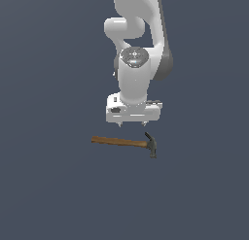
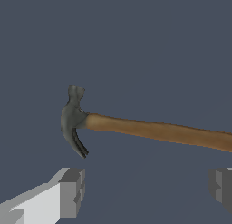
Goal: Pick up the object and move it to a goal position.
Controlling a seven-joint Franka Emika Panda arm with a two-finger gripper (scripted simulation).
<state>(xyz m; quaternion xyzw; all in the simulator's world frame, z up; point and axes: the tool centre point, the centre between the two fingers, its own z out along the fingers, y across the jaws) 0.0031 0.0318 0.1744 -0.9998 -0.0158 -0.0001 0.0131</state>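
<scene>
Just hammer [image 1: 127,143] beneath spread claw [image 1: 132,124], unobstructed

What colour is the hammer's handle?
Brown wood; the handle shows best in the wrist view.

Arm [image 1: 138,44] points straight down, fingers [image 2: 72,191] spread wide, holding nothing.

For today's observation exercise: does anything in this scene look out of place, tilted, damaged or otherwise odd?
Nothing stands out. The hammer lies flat and whole on the plain dark floor, head toward the exterior view's right. The open gripper is near the handle, holding nothing.
</scene>
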